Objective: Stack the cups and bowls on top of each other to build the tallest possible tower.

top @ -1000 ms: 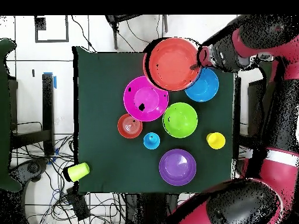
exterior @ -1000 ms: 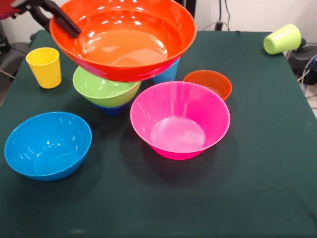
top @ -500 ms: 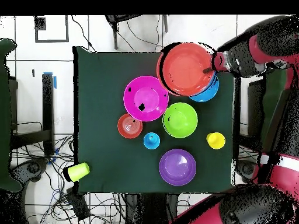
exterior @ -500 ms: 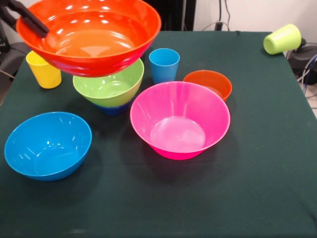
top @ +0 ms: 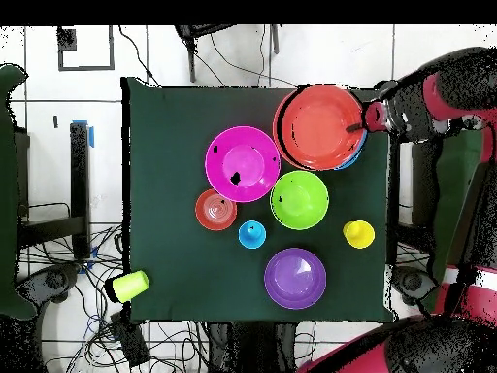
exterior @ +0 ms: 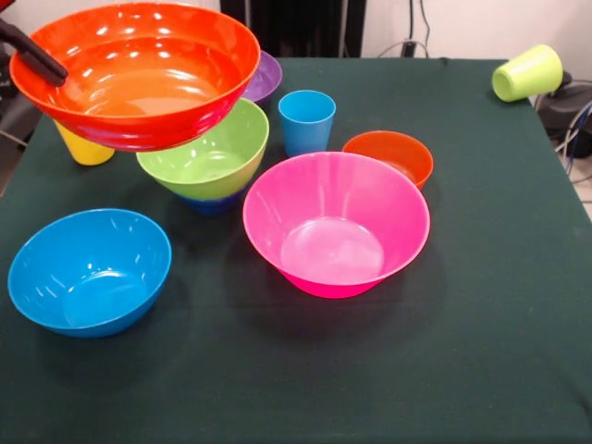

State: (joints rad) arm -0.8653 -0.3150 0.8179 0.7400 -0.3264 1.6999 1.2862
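**On the worktop: tower barely begun, orange-red bowl held aloft**

Across the dark green worktop (exterior: 481, 351) most pieces lay apart and unstacked. The tower (exterior: 205, 162) consisted of only two parts: the lime green bowl (exterior: 199, 153) seated in the small dark blue bowl (exterior: 211, 203), of which only a lower edge showed. By my judgement the task was at an early stage.

Remaining loose:
- pink bowl (exterior: 336, 222), near the middle;
- light blue bowl (exterior: 89, 270), at the near left in the front view;
- small orange bowl (exterior: 393, 152), just behind the pink bowl;
- purple bowl (exterior: 264, 76), at the far side;
- light blue cup (exterior: 306, 120) and yellow cup (exterior: 81, 146), both upright;
- lime green cup (exterior: 528, 72), lying on its side at a far corner.

The orange-red bowl (exterior: 137, 72) hung clear above the worktop, tilted, overlapping the tower's left side in the front view. Overhead, it sat over the light blue bowl rather than the tower.

The claw (exterior: 32, 54) was clamped on the orange-red bowl's rim at its left edge. The arm (top: 427, 102) reached in from the worktop's side in the overhead view.
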